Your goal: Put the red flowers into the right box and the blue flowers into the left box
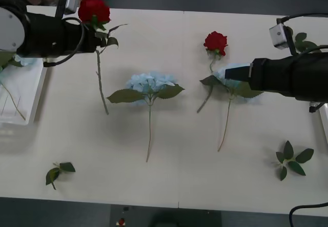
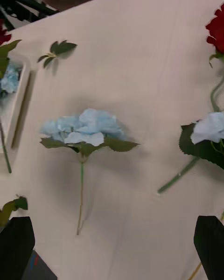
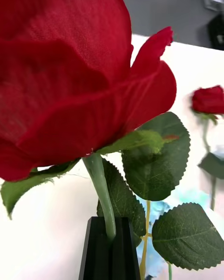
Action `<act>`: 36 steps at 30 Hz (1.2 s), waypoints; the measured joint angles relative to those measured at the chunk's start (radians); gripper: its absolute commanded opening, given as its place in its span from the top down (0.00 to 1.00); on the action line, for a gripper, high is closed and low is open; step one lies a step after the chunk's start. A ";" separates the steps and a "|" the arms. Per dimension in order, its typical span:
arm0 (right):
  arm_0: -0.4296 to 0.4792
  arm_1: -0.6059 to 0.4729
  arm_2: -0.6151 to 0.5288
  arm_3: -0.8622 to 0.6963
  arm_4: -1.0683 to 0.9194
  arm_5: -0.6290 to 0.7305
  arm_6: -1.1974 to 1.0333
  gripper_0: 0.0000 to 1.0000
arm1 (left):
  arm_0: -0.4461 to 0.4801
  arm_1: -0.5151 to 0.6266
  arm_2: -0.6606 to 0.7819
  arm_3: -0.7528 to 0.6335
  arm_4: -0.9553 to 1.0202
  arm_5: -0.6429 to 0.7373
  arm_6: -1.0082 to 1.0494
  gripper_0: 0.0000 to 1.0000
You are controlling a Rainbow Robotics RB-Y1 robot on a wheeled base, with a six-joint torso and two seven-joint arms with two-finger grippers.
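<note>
A red rose [image 1: 94, 9] was clamped by its stem, just under the bloom, in the left pincer [image 3: 111, 242], apparently so it could be carried clear of the surface [image 1: 174, 181]. The right pincer [image 2: 116, 247] was held spread above a blue hydrangea [image 1: 237, 81], probably for grasping. Another hydrangea [image 1: 149, 82] and rose [image 1: 215, 41] lay nearby.

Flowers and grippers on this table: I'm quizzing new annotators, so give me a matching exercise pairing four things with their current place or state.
Column one:
1. left gripper
2. right gripper
3. middle blue flower
4. leaf sprig

Column two:
A. lies free on the table, untouched
B. open, over a blue flower beside a red rose
C. shut on a red rose's stem
D. near the table's front right corner

Pairs: 1-C, 2-B, 3-A, 4-D
</note>
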 measured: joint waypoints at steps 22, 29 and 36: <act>-0.042 0.000 -0.100 0.301 -0.581 0.096 0.492 0.00 | -0.049 -0.452 0.016 -0.178 -0.163 0.024 -0.074 1.00; -0.093 0.000 -0.165 0.384 -0.582 0.185 0.492 0.00 | -0.135 -0.514 0.008 -0.178 -0.174 0.024 -0.064 1.00; -0.127 0.012 -0.134 0.418 -0.533 0.180 0.493 0.00 | -0.196 -0.527 -0.053 -0.178 -0.143 0.007 -0.064 1.00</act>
